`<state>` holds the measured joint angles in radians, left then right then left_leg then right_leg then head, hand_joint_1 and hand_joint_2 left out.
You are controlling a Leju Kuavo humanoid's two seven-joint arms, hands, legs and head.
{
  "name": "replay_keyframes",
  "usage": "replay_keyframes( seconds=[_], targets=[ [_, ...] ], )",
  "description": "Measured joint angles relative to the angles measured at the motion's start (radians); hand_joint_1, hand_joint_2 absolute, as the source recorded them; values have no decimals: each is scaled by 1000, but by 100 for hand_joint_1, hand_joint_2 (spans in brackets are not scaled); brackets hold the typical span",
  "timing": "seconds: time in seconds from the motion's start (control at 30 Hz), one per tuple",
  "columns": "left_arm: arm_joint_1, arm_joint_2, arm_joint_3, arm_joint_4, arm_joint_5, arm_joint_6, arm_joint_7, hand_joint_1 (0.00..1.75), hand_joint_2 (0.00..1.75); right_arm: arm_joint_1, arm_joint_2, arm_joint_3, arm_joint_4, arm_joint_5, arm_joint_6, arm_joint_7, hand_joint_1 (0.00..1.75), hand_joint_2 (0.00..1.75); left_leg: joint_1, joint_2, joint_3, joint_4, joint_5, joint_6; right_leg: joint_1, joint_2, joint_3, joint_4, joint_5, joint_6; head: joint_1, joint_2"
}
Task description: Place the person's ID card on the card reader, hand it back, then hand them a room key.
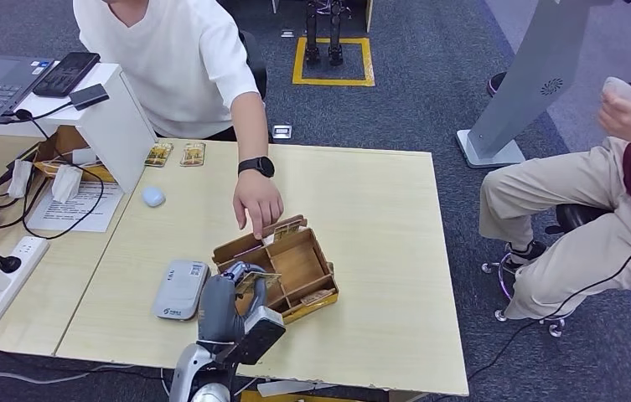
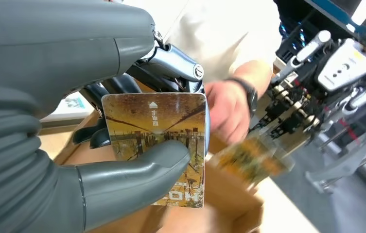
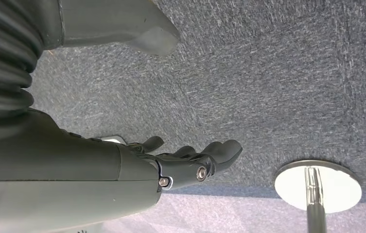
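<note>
Head view: left hand pinches a room key card over the wooden card box.
Right hand: empty, fingers apart.
Person's hand: touching the box's rear edge.

room key: amber and brown printed scene, white characters at the top
left robot hand: grey thumb, darker fingers
card box: tan cardboard, brown dividers
card reader: pale grey-white
desk: light wood grain
carpet: dark blue-grey, yellow square outline at upper centre
person's shirt: white
wristwatch: black
</note>
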<state>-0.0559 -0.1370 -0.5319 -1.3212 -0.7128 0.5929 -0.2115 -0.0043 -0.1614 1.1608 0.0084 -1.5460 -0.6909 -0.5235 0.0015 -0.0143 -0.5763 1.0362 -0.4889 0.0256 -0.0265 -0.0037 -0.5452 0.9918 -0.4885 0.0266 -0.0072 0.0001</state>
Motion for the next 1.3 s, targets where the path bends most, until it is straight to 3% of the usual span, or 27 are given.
replay_keyframes(
  seconds=[0.17, 0.47, 0.63, 0.87, 1.3],
  targets=[
    [-53, -19, 46, -60, 139, -33, -41, 175, 175, 3, 0, 0, 0, -4, 0, -7, 0, 175, 0, 0, 0, 0, 0, 0, 0, 0, 0, 0, 0, 0, 0, 0],
    [-127, -28, 97, -94, 230, -56, -76, 175, 175, 1, 0, 0, 0, -1, 0, -7, 0, 175, 0, 0, 0, 0, 0, 0, 0, 0, 0, 0, 0, 0, 0, 0],
    [-200, -29, 123, -91, 330, -98, -65, 175, 175, -6, 0, 1, 0, 0, 0, -9, 0, 175, 0, 0, 0, 0, 1, 0, 0, 0, 0, 0, 0, 0, 0, 0],
    [-301, -30, 142, -40, 410, -146, -31, 175, 175, -17, 0, 15, 0, 6, 0, -9, 0, 175, 0, 0, 0, 0, 1, -1, 0, 0, 0, 1, 1, 0, 0, 0],
    [-397, -38, 143, 88, 419, -161, 5, 175, 175, -32, 0, 26, 0, 17, 0, 11, 0, 175, 0, 0, 0, 0, 1, -1, 0, 0, 0, 1, 1, 0, 0, 0]
  ],
)
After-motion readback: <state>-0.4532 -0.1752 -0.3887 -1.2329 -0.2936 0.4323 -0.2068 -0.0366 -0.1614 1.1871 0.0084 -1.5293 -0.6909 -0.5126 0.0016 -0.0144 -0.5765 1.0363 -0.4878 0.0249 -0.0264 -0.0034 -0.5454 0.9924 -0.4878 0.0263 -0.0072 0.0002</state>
